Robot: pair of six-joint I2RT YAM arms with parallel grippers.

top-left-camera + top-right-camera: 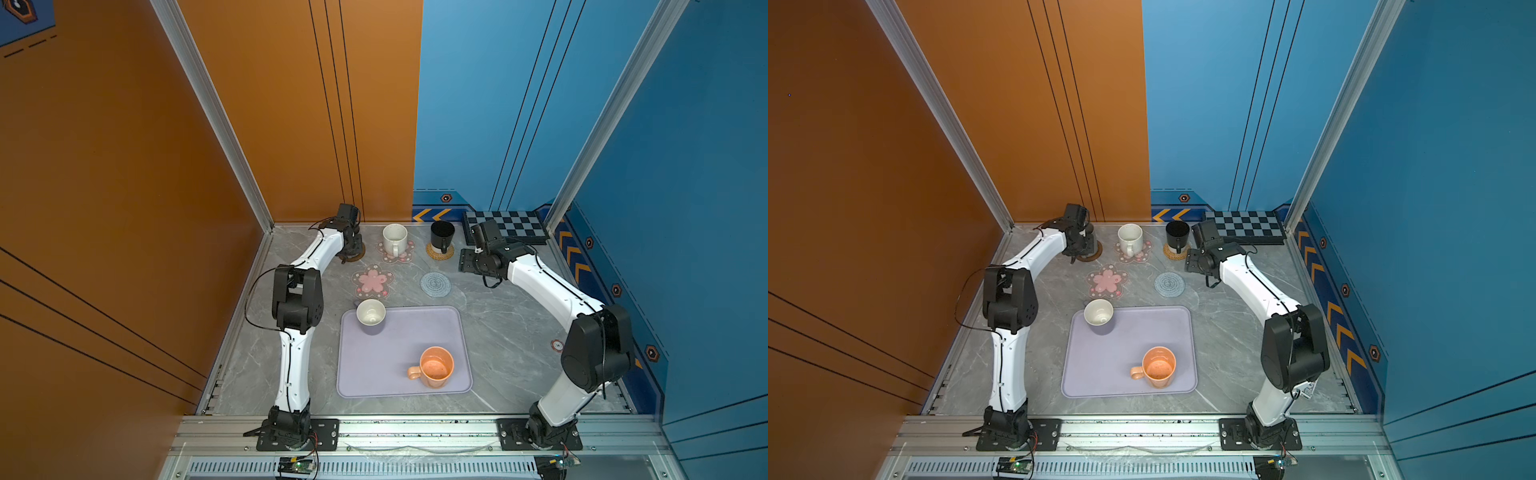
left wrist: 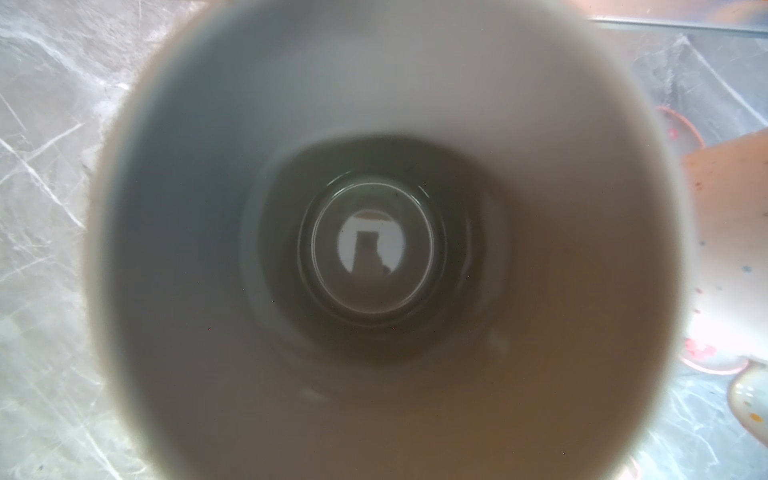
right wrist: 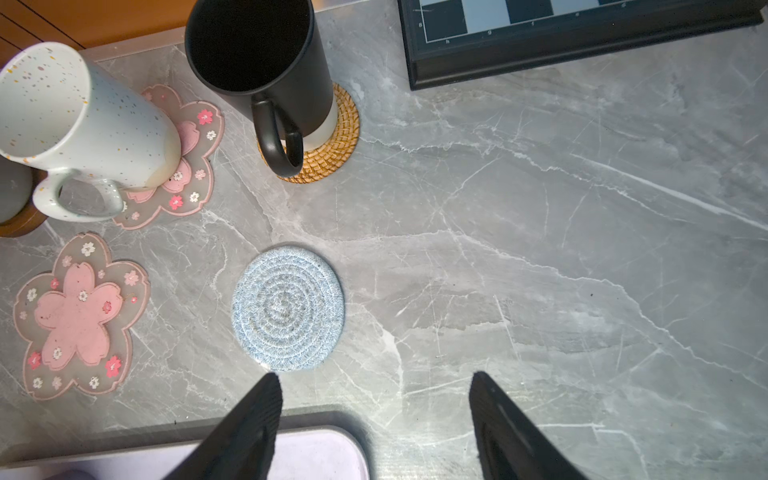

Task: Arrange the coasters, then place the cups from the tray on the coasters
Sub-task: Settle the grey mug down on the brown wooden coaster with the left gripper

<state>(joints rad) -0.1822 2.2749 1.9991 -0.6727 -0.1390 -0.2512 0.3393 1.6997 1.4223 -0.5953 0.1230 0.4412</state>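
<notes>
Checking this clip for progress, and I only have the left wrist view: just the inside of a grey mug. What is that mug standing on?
Observer: The grey mug sits on the brown wooden coaster, in the back left corner.
Operator: Which mugs are on the tray?
Observer: Two, the lavender mug and the orange mug, both upright on the lavender tray.
Operator: And the right gripper?
Observer: The right gripper is open and empty, above the table near the bare blue woven coaster.
</notes>
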